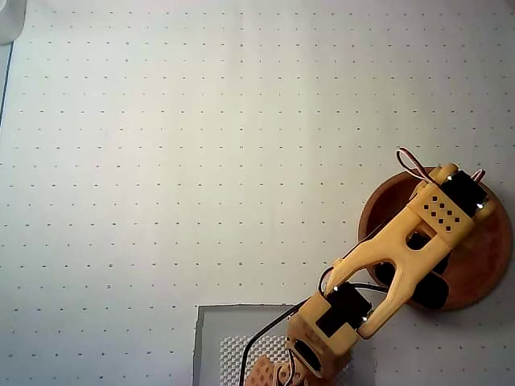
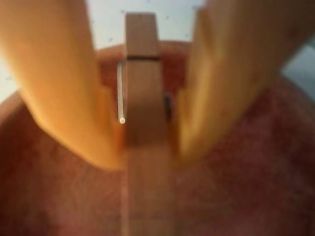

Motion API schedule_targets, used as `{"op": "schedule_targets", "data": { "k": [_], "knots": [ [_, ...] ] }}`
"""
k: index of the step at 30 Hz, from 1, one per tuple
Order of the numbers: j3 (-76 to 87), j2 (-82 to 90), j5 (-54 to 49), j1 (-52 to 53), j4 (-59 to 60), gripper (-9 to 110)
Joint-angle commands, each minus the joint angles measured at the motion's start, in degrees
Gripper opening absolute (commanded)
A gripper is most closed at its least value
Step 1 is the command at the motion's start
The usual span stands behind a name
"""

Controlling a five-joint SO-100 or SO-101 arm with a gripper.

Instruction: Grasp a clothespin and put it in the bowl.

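Observation:
In the wrist view a slim tan wooden clothespin point(image 2: 142, 73) with a wire spring stands lengthwise between my two orange fingers. My gripper point(image 2: 145, 157) is shut on it, with both fingers pressed against its sides. Below and around it lies the reddish-brown wooden bowl point(image 2: 246, 187), its far rim just behind the clothespin's tip. In the overhead view the bowl point(image 1: 487, 265) sits at the right edge of the table. My arm's wrist point(image 1: 442, 211) reaches over its middle and hides both the gripper's fingers and the clothespin there.
The white dotted table surface point(image 1: 161, 161) stretches wide to the left of the bowl. A grey base plate point(image 1: 211, 346) lies at the bottom under the arm's base. A pale object point(image 1: 10, 20) sits in the top left corner.

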Motion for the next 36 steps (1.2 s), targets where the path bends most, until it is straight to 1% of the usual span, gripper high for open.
{"op": "schedule_targets", "data": {
  "k": [1, 10, 16, 20, 28, 36],
  "knots": [
    [-1.5, -0.9, -0.6, 0.1, 1.3, -3],
    [-1.5, -7.0, -0.9, -2.1, -6.2, -3],
    [-2.5, -11.1, -0.4, -1.8, -11.2, -3],
    [-5.5, -13.9, -0.4, -1.4, -11.5, -3],
    [-10.8, -18.4, -1.1, 3.2, -11.6, -2],
    [-11.1, -19.1, -1.1, 3.3, -11.6, 11]
  ]
}}
